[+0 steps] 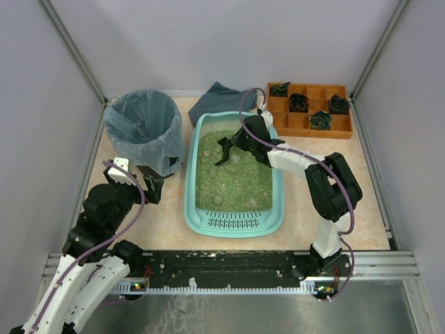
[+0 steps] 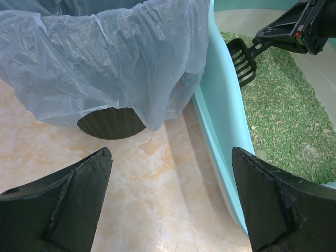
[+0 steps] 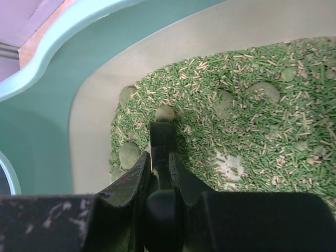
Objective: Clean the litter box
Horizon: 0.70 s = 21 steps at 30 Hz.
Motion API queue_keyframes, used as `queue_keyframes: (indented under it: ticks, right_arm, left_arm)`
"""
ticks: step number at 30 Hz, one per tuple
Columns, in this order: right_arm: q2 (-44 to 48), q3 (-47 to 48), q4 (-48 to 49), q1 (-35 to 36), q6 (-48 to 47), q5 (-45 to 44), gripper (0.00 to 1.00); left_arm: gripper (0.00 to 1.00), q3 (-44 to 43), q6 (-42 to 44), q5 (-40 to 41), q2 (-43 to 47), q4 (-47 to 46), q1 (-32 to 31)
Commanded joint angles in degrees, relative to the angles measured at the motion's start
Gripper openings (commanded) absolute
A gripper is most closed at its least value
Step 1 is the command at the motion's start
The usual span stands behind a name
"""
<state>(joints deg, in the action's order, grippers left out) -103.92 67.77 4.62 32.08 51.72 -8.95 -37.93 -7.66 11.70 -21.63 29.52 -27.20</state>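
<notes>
The turquoise litter box (image 1: 191, 203) lies mid-table, filled with green litter and pale clumps (image 1: 217, 200). My right gripper (image 1: 243, 140) reaches into its far end, shut on the handle of a black slotted scoop (image 1: 224, 150). In the right wrist view the scoop (image 3: 163, 137) points down at the litter between clumps (image 3: 129, 154), close to the box's inner wall (image 3: 37, 121). My left gripper (image 1: 154, 188) hovers open over the tabletop between the bin and the box's left wall (image 2: 220, 121). Nothing is between its fingers (image 2: 171, 155). The scoop (image 2: 241, 60) also shows from there.
A round bin (image 1: 142, 125) lined with a bluish bag (image 2: 105, 52) stands left of the box. An orange compartment tray (image 1: 299, 124) with dark items sits at the back right. A grey cloth (image 1: 215, 97) lies behind the box.
</notes>
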Motion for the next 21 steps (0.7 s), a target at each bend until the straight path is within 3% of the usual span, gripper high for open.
queue_keyframes:
  ticks: [1,21]
  right_arm:
    - [-2.69,0.77,-0.34,1.62,1.96,8.08,0.00]
    - [21.71,-15.63,7.01,-1.30,6.75,1.74,0.00]
  left_arm:
    - [1.00,0.07,0.28,-0.55,0.48,-1.30,0.44]
    - [1.00,0.05,0.23,-0.50,0.81,-1.33,0.44]
